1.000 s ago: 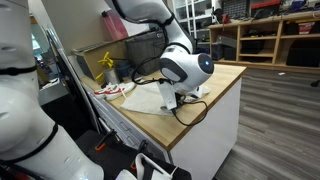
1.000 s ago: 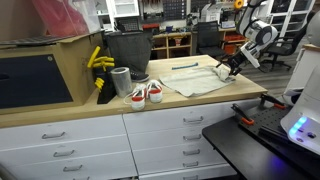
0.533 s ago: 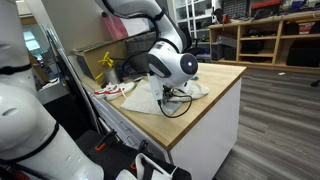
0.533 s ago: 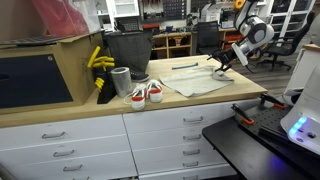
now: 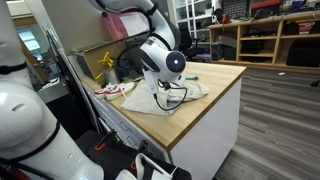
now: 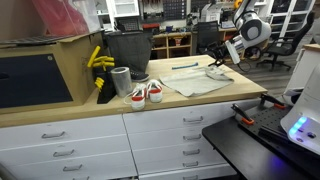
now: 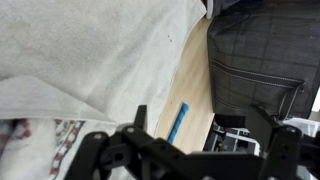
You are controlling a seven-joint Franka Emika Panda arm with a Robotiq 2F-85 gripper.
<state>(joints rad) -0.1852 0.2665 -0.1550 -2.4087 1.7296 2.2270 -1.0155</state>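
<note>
Far left: a yellow object hangs beside a dark bin at the back of the wooden counter.
Left of centre: a metal cup stands just beside a pair of red-and-white shoes, near the counter's front edge.
Centre: the white cloth lies partly folded on the counter, to the right of the shoes and apart from them.
Behind the cloth: a blue pen lies on bare wood, between the cloth's far edge and the bin.
Right end of the cloth: it is folded over to its patterned side, red marks showing in the wrist view.
Far right: the gripper hangs just above that end of the cloth, its jaws apart and nothing between them.
</note>
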